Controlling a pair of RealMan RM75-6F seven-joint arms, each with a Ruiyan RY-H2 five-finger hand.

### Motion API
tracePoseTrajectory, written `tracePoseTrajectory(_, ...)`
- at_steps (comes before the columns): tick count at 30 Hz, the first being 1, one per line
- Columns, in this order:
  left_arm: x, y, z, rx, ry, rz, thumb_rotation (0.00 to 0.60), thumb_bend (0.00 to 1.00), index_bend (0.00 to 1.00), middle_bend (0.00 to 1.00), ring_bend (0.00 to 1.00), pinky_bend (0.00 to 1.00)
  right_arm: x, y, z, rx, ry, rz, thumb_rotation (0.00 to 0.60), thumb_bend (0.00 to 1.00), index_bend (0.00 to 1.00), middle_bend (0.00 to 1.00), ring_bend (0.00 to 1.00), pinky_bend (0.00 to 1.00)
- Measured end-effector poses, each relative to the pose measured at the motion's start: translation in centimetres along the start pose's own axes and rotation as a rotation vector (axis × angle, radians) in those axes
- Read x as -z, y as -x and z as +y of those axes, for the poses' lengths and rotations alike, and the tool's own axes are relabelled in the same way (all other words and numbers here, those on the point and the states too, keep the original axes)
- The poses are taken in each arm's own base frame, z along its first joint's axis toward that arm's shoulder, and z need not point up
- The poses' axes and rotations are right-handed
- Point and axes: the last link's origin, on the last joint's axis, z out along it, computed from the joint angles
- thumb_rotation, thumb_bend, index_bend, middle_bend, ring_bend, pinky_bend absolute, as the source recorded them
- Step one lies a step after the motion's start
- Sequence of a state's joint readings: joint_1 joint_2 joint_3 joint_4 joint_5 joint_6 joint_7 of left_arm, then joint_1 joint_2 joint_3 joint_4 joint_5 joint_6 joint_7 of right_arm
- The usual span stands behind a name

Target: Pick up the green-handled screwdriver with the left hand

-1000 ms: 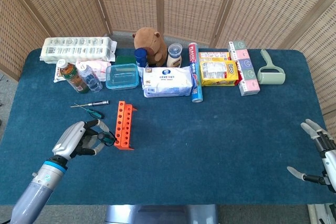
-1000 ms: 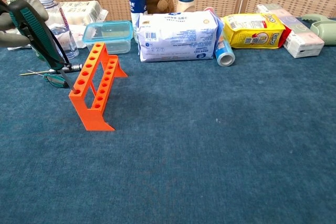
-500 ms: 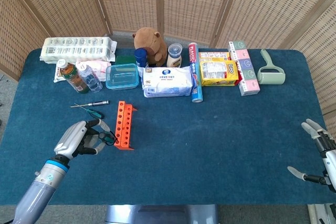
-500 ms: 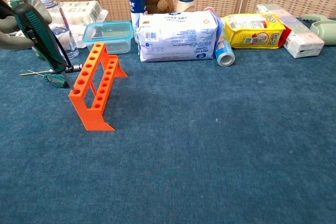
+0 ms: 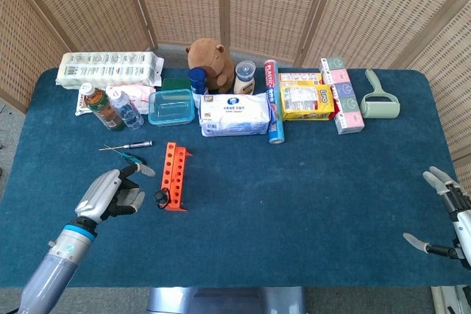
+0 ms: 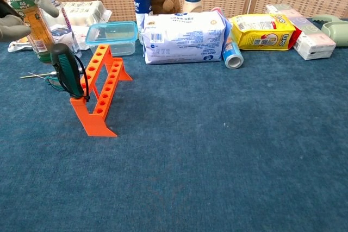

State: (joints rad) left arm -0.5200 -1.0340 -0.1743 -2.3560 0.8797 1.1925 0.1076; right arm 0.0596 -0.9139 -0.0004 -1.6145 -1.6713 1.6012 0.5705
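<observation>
The green-handled screwdriver (image 6: 67, 71) stands free of my hand, its dark green and black handle up, leaning at the near end of the orange rack (image 6: 100, 88). The head view shows the screwdriver (image 5: 160, 198) at the rack's (image 5: 174, 174) front corner. My left hand (image 5: 112, 192) hovers just left of it with fingers spread, holding nothing; in the chest view the left hand (image 6: 20, 5) sits at the top left edge. My right hand (image 5: 449, 215) hovers over the table's far right edge, fingers apart and empty.
A thin silver screwdriver (image 5: 125, 145) and a small green tool (image 5: 131, 157) lie behind the left hand. Bottles (image 5: 110, 108), a clear box (image 5: 171, 106), a wipes pack (image 5: 235, 114), a yellow packet (image 5: 305, 101) and a lint roller (image 5: 380, 98) line the back.
My left hand has let go of the green-handled screwdriver and spread its fingers. The tool dropped rightward and now leans at the orange rack's near end. The right hand has not moved.
</observation>
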Motion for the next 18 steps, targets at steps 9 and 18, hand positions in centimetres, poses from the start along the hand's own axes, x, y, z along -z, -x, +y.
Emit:
tracePoseTrajectory(9, 0.9, -1.1, 0.3, -0.001, 0.068, 0.047, 0.6, 0.32, 0.09, 0.47, 0.65, 0.68, 0.0, 0.0, 0.0, 0.001, -0.001, -0.001, 0.6, 0.0, 0.0, 0.03, 0.0, 0.0)
tracePoseTrajectory(18, 3.6, -3.1, -2.1, -0.27, 0.14, 0.206, 0.6, 0.14, 0.0, 0.0, 0.36, 0.41, -0.2, 0.1, 0.0, 0.006, 0.008, 0.005, 0.6, 0.0, 0.0, 0.03, 0.0, 0.0)
